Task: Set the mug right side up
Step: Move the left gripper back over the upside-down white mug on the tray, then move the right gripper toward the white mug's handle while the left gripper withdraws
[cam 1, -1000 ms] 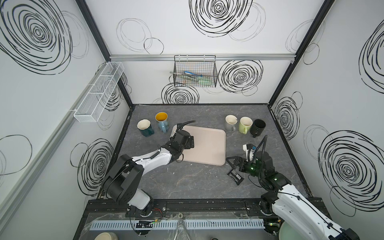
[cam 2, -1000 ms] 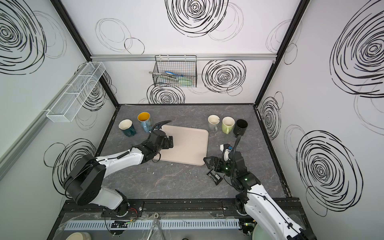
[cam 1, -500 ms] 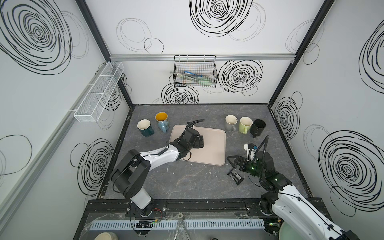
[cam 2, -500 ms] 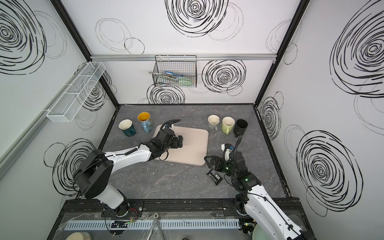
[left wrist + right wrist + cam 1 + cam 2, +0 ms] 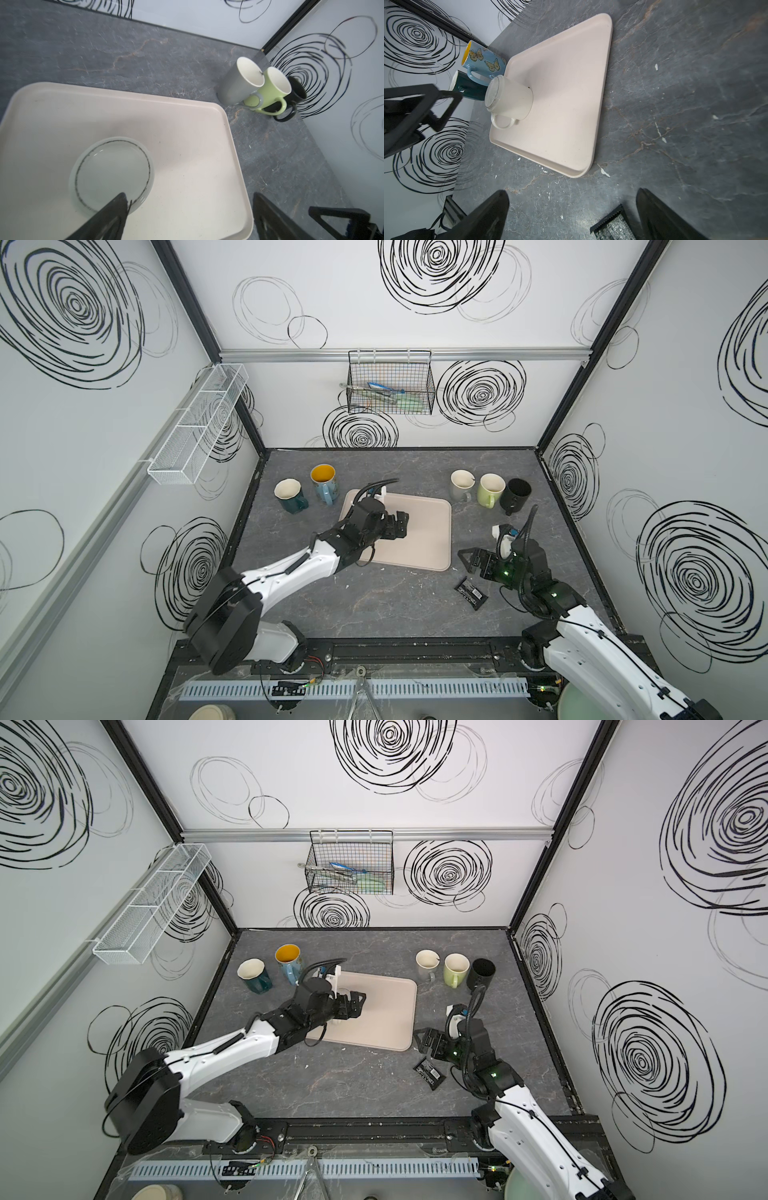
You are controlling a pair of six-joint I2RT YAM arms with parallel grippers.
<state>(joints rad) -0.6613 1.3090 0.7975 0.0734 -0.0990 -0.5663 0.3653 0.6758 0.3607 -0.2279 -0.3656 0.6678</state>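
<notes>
The left arm (image 5: 291,568) is reaching from the lower left of both top views up and rightward, its wrist bending down over the left part of the tray (image 5: 424,539) at the middle of the table (image 5: 374,605). The left gripper (image 5: 398,526) is hovering there, jaws standing wide apart and holding nothing. The mug (image 5: 112,174) is standing upside down on that left part of the tray, base upward, mostly hidden under the gripper in the top views. In the left wrist view one finger (image 5: 112,212) is overlapping the rim of the mug's base, while the second finger is hanging well past it near the tray's edge, so the mug is lying off to one side, not between the jaws. The right wrist view is showing the mug (image 5: 508,99) with a gap between its base and that gripper. The right arm (image 5: 582,639) is coming in from the lower right, elbow bent, its right gripper (image 5: 471,562) hanging low just right of the tray, jaws apart and empty, with a black packet (image 5: 469,593) lying just beside it.
</notes>
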